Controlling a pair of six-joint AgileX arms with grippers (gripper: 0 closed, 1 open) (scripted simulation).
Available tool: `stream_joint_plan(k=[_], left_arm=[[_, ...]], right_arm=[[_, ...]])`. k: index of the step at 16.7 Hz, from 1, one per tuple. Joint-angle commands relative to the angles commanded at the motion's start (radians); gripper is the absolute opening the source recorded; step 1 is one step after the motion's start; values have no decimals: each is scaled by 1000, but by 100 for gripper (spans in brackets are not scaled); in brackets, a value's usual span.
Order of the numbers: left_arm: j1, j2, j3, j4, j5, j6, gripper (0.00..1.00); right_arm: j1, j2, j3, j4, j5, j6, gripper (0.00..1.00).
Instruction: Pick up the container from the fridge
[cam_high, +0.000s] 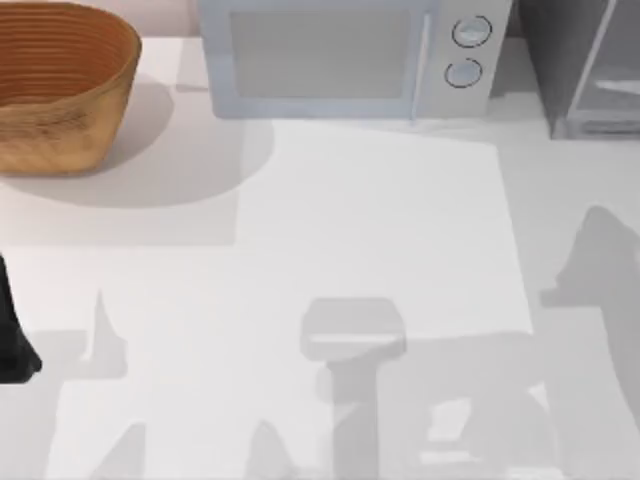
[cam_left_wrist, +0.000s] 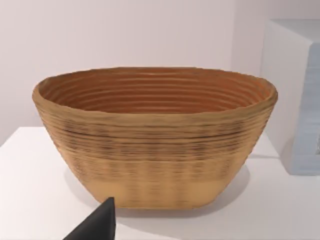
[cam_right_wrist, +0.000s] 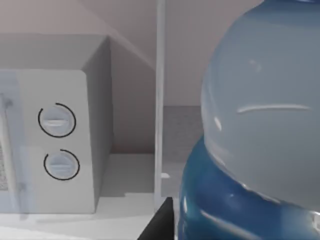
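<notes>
Container: the container (cam_right_wrist: 260, 130) looms right up against the right wrist camera, pale translucent body above a blue label band; it stands to the right of the microwave (cam_high: 345, 55), on the fridge side
Fridge: the fridge (cam_high: 585, 65) sits just to the right of the microwave at the back of the bench (cam_high: 370, 230), its lighter framed door panel seemingly swung outward; a thin pale upright, seemingly the door's edge, stands between the microwave and the container in the right wrist view
Right pincer: a dark sliver, seemingly one finger (cam_right_wrist: 160, 222), shows beside the container's label; whether the pincer has closed on the container or how wide it stands I cannot tell
Left arm: parked at the bench's left edge, well to the left of the microwave and nearer the front than the basket (cam_high: 60, 85); a dark fingertip (cam_left_wrist: 97, 225) shows in front of the basket, and its opening I cannot tell
Basket: brown, woven, upright, standing left of the microwave, nothing seen inside it
Progress: judging from the closeness, the reach to the container looks about done; a firm grip is not confirmed
Left to do: close on the container if not yet gripped, then lift it and draw it out of the fridge past the door
</notes>
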Motion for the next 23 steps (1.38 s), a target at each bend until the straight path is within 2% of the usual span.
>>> stream_joint_plan(k=[6,12,23], left_arm=[[0,0,0,0,0,0,100],[0,0,0,0,0,0,100],[0,0,0,0,0,0,100]], right_arm=[[137,553,84,423,139,9,0],[229,889,157,722,232,10,0],[223,1007,205,786,231,4,0]])
